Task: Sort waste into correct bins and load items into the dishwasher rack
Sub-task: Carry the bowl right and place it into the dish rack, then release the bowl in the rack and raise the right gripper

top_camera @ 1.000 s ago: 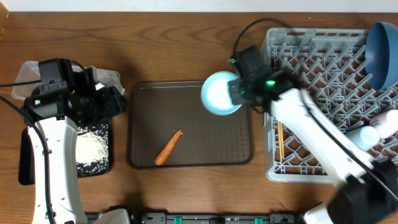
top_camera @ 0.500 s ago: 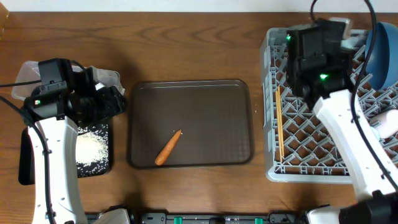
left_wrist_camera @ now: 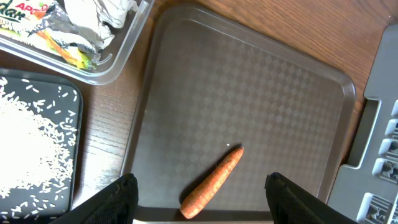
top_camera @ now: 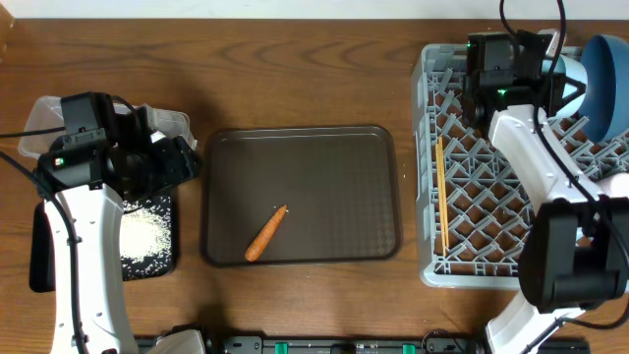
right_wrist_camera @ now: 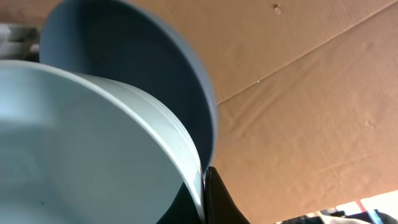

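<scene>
An orange carrot [top_camera: 265, 234] lies on the brown serving tray [top_camera: 300, 147]. In the left wrist view the carrot [left_wrist_camera: 211, 185] sits between my open left gripper's fingers [left_wrist_camera: 199, 202], which hover above it. My left gripper [top_camera: 177, 162] is beside the clear tub [top_camera: 39, 118] and the black tray with rice [top_camera: 147, 231]. My right gripper [right_wrist_camera: 205, 186] is shut on the rim of a light blue bowl [right_wrist_camera: 81, 143], tilted on edge next to the dark blue bowl [right_wrist_camera: 137, 74] at the back of the grey rack [top_camera: 491, 236]. Chopsticks [top_camera: 442, 197] lie in the rack.
The clear tub [left_wrist_camera: 68, 31] holds a crumpled tissue and a printed wrapper. A white cup [top_camera: 614, 187] lies at the rack's right edge. The dark blue bowl [top_camera: 604, 84] stands upright in the rack's back right corner.
My right arm carried the light blue bowl from the brown tray's back right corner across to the back of the rack, beside the dark blue bowl. The left arm has not moved.
</scene>
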